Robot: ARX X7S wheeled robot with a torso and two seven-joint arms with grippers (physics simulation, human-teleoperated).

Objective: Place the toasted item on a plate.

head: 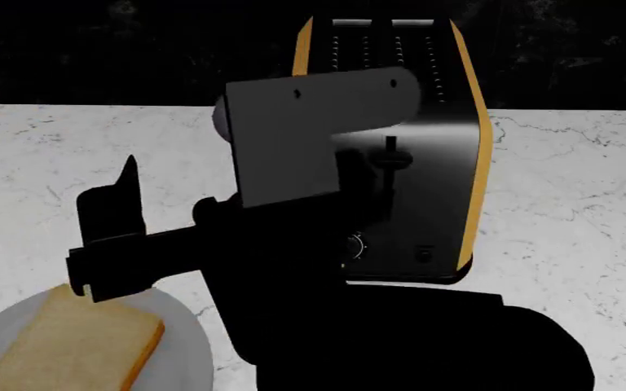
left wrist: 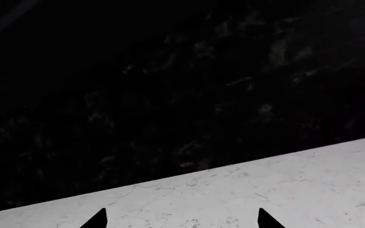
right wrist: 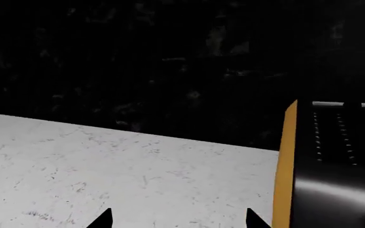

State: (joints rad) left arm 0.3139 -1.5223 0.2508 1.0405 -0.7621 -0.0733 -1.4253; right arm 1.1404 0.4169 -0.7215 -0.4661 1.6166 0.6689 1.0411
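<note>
The toasted item (head: 68, 346), a tan bread slice with a golden crust, lies flat on the light-grey plate (head: 186, 346) at the near left of the head view. My right gripper (head: 128, 228) hovers just above the plate's far edge, open and empty, one black finger (head: 128, 179) pointing away from me. In the right wrist view its tips (right wrist: 177, 223) are wide apart over bare counter. My left gripper (left wrist: 182, 223) is open and empty over the white counter; it does not show in the head view.
A black toaster with orange sides (head: 422, 163) stands on the white marble counter (head: 574, 212) behind my right arm; it also shows in the right wrist view (right wrist: 334, 166). A dark wall (head: 128, 49) backs the counter.
</note>
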